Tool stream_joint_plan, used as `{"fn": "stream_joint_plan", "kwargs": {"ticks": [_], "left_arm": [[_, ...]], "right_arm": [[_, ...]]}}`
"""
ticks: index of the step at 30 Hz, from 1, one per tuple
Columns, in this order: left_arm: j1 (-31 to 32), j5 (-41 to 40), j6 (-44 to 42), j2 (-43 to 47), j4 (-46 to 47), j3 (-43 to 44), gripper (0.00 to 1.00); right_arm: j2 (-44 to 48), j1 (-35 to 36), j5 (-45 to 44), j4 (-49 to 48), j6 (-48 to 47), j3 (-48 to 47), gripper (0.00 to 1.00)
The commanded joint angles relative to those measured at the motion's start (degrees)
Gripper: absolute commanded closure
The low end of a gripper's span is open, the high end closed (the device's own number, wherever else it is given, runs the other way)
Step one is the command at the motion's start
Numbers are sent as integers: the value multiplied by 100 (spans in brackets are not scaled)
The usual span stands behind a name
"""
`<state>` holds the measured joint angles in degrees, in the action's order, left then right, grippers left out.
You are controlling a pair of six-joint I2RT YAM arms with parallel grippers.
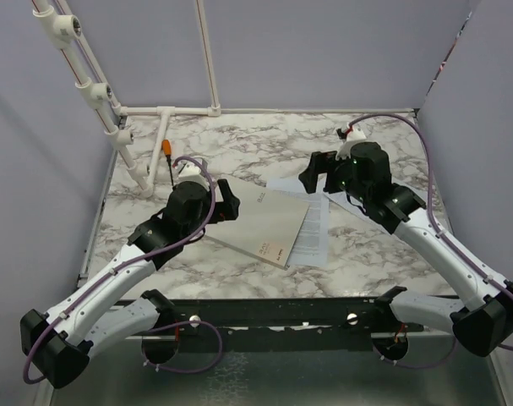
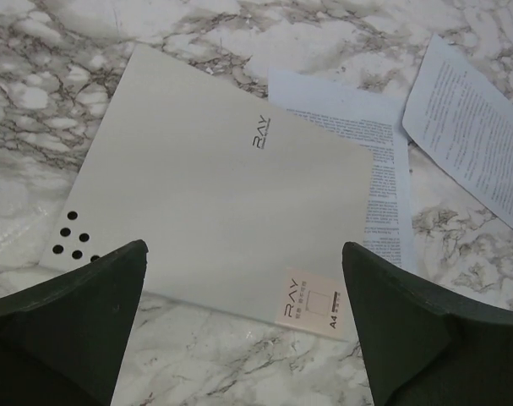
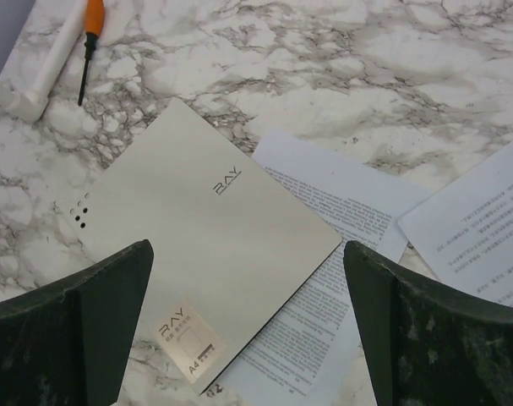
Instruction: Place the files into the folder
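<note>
Grey-beige folder (image 2: pixel 214 186), "RAY" and "A4" label (image 2: pixel 313 303), over files (image 2: pixel 381 165); left fingers (image 2: pixel 70 321), right fingers (image 3: pixel 70 330) wide apart, empty.

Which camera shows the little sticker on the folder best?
The left wrist view. There the sticker on the folder corner looks big and sharp, so you can read RAY and A4. The right wrist view shows it too, but smaller and tilted, near the bottom edge. The top view shows it only as a tiny tan patch.

Closed folder (image 1: pixel 269 224) flat on marble table (image 1: pixel 248 144); sheets (image 1: pixel 317 235) partly under its rt edge; screwdriver (image 1: pixel 168 159) far-left.
</note>
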<state>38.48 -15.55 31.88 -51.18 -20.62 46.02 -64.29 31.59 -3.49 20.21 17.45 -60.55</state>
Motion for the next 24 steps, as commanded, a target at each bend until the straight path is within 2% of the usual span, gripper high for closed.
{"fn": "stream_joint_plan", "kwargs": {"ticks": [1,8,16,24], "left_arm": [[13,-84,931,-43,-664,-117,1],[9,-98,1757,-346,-1321,-165,1],[-12,215,2044,-954,-1288,-438,1],[-123,839,2306,-1357,-567,-790,1]], "right_arm": [[-443,31,-183,165,-265,-494,0],[-1038,35,-316,284,-794,-884,0],[-2257,18,-34,507,-1011,-1565,0],[-3869,-110,1192,1014,-963,-2608,0]]}}
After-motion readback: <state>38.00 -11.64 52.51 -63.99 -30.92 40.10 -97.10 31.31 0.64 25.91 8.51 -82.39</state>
